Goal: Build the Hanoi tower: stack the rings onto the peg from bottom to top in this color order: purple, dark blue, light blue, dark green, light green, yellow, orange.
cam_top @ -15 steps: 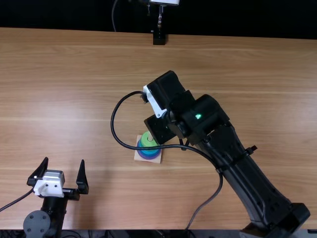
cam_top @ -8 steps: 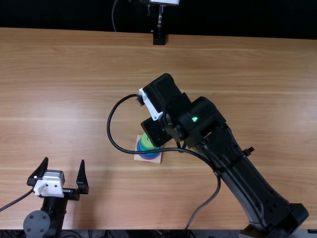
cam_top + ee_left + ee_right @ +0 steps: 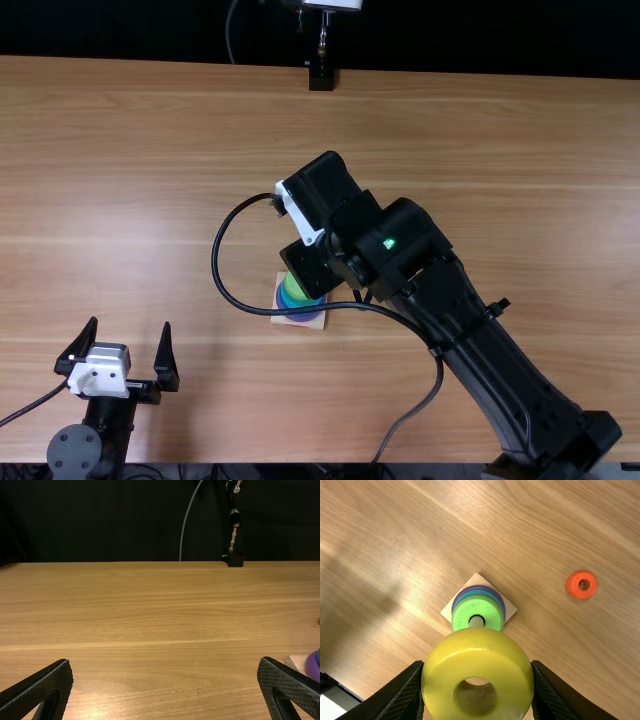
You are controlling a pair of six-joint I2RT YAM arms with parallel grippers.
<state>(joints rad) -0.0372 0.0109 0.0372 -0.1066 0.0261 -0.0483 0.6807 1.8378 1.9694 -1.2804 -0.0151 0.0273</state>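
Observation:
My right gripper (image 3: 312,268) hangs over the wooden base (image 3: 300,322) in the top view, hiding part of the stack. In the right wrist view that gripper (image 3: 477,666) is shut on the yellow ring (image 3: 477,652), held just beside the peg (image 3: 476,621) and above it. A light green ring (image 3: 465,612) tops the stack, with blue rings and a purple ring (image 3: 455,600) beneath. The orange ring (image 3: 581,584) lies apart on the table. Open and holding nothing, my left gripper (image 3: 130,323) stays at lower left; in its wrist view the gripper (image 3: 165,660) frames bare wood.
The right arm's black cable (image 3: 215,262) loops out left of its gripper and crosses over the stack. A black stand (image 3: 321,76) is at the table's far edge. The wooden table (image 3: 150,180) extends around the base.
In the top view, my right gripper has shifted slightly left and toward the near edge, its cable moving along with it. The left arm has kept still.

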